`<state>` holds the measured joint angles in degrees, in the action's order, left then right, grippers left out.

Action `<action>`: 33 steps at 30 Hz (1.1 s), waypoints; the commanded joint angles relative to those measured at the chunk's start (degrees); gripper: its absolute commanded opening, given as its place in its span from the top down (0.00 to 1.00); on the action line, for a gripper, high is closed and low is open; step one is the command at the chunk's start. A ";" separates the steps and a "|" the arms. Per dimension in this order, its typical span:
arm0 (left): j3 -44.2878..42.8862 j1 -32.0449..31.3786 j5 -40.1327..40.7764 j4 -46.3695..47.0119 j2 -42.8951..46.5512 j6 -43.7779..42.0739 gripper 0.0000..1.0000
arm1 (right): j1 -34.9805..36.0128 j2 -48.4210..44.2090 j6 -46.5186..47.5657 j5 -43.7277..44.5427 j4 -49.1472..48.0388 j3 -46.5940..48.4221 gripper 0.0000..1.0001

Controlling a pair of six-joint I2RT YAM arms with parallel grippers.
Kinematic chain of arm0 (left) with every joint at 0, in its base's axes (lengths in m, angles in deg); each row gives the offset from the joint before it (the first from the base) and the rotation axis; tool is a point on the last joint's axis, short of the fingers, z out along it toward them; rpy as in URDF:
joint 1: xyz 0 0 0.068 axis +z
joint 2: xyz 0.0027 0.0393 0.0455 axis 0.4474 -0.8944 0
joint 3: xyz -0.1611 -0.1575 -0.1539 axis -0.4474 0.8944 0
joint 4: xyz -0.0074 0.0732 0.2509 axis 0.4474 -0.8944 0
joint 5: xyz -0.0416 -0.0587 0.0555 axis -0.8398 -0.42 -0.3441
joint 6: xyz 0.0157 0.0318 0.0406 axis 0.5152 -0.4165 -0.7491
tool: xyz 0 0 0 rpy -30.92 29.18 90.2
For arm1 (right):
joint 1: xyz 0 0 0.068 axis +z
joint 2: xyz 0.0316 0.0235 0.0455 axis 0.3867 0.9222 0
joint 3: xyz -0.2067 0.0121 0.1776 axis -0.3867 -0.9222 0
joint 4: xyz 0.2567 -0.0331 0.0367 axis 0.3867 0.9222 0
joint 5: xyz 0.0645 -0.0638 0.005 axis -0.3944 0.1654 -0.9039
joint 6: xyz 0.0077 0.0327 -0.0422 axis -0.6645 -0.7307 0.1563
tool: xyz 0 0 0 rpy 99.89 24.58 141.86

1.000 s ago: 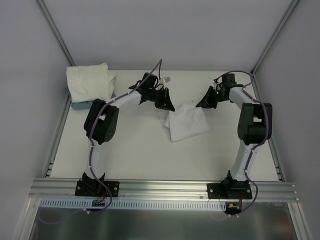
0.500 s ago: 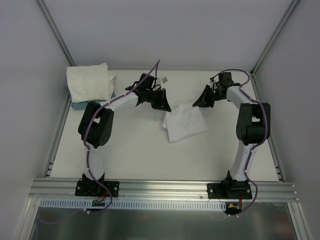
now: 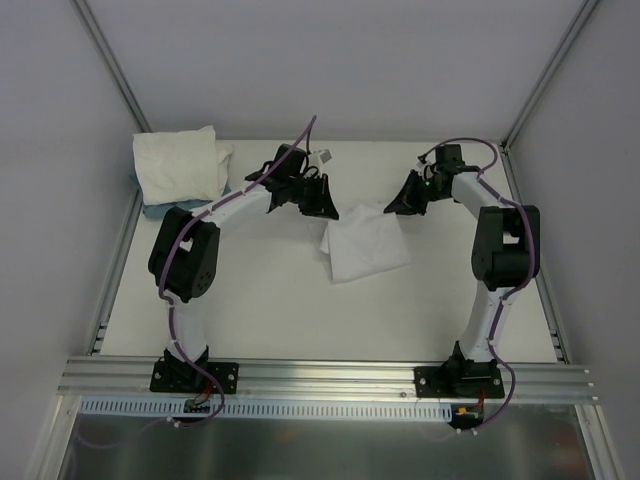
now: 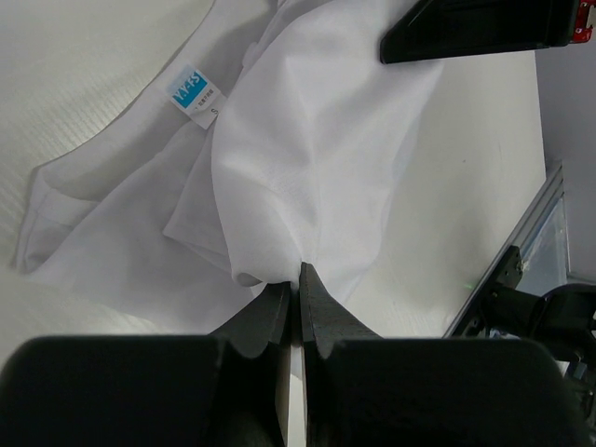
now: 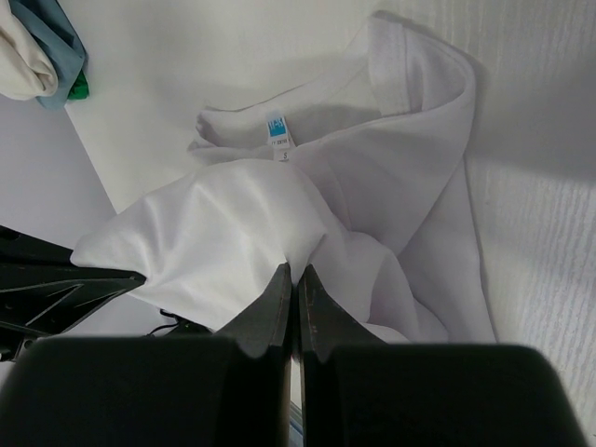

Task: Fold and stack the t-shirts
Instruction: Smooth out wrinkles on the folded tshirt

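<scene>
A white t-shirt (image 3: pixel 365 247) is stretched between both grippers over the middle of the table, its lower part draped on the surface. My left gripper (image 3: pixel 330 212) pinches its left upper edge and my right gripper (image 3: pixel 393 208) pinches its right upper edge. Seen from the left wrist, the t-shirt (image 4: pixel 307 149) bunches at my shut left gripper (image 4: pixel 298 272), and its blue neck label (image 4: pixel 193 93) faces up. The right wrist view has the t-shirt (image 5: pixel 233 233) caught in my shut right gripper (image 5: pixel 295 270). Other folded t-shirts (image 3: pixel 180 165) lie in a pile at the back left.
A teal-blue flat item (image 3: pixel 162 208) sticks out from under the back-left pile. Grey walls and metal rails (image 3: pixel 115 270) border the table on three sides. Both arm bases (image 3: pixel 195 375) sit on the near rail.
Both grippers have lifted the t-shirt slightly. The left arm has bent a little more. The pile at the back left has not moved.
</scene>
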<state>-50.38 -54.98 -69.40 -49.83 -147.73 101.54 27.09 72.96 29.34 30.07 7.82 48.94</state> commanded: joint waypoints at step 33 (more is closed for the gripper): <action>9.69 1.33 13.87 2.00 13.10 0.33 0.01 | -3.36 -9.32 7.77 7.30 11.54 5.42 0.01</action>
<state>-40.37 -54.21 -55.65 -49.55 -140.52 101.61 27.31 73.09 34.25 33.92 15.84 53.07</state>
